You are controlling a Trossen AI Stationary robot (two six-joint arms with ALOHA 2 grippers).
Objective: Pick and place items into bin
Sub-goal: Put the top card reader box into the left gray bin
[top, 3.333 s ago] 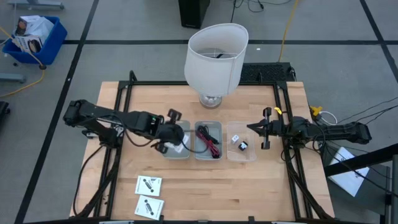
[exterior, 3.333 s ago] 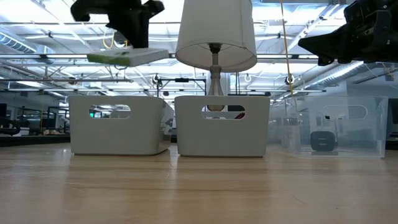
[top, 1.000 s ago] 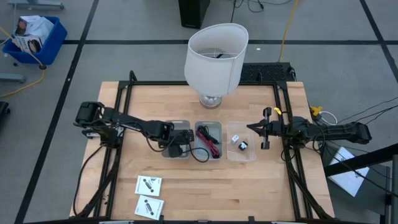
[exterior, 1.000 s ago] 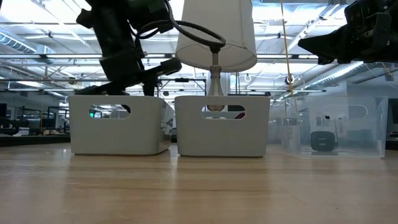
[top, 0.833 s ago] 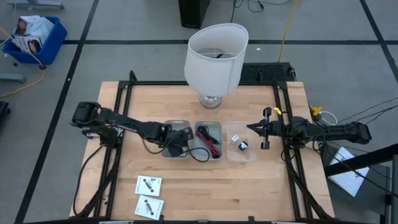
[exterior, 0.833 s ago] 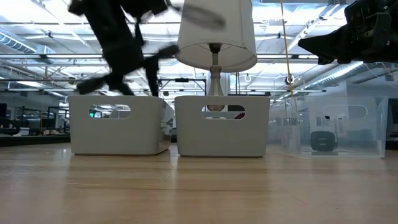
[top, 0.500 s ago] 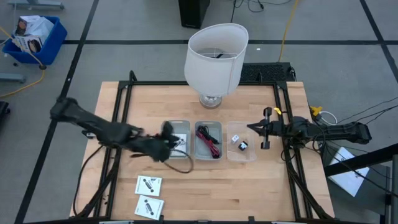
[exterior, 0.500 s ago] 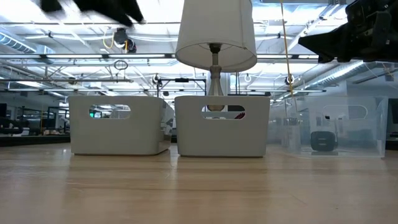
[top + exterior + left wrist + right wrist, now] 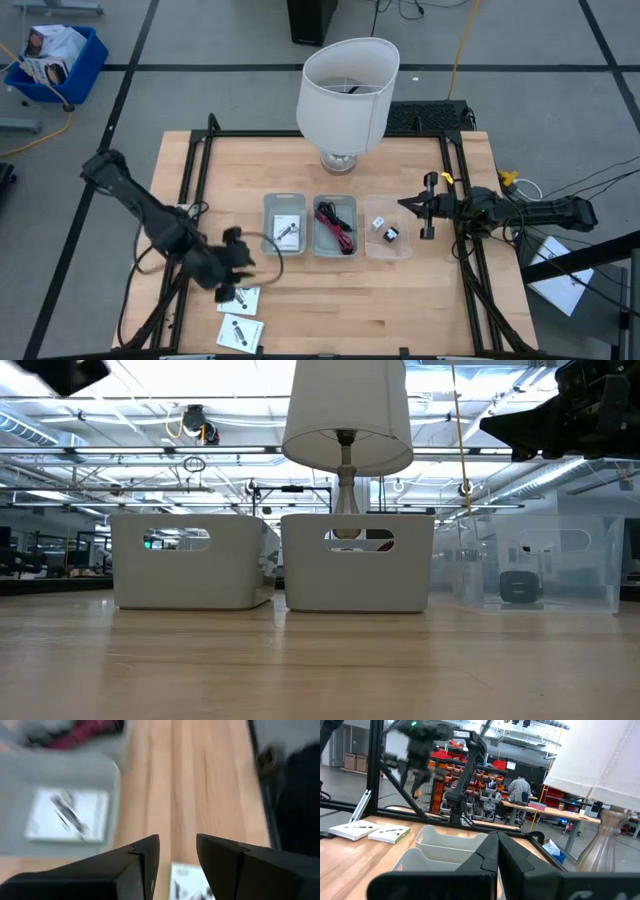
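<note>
You've got 1 packet (image 9: 287, 231) in the left bin (image 9: 283, 203), 2 packets (image 9: 241, 316) near it by your empty, open left gripper (image 9: 234, 277); right gripper (image 9: 409, 206) closed.

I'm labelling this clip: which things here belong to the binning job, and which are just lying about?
Job: packet in left bin; two packets on table; cables; small block; three bins; left gripper.
Lying about: lamp; blue crate.

The counter (image 9: 400, 290) is pale, smooth wood with a soft sheen. Two bins (image 9: 190, 560) look like matt grey plastic, the third (image 9: 540, 570) clear glossy plastic. The lampshade (image 9: 345, 95) looks like matt white cloth; the fingers (image 9: 135, 870) are matt black.
</note>
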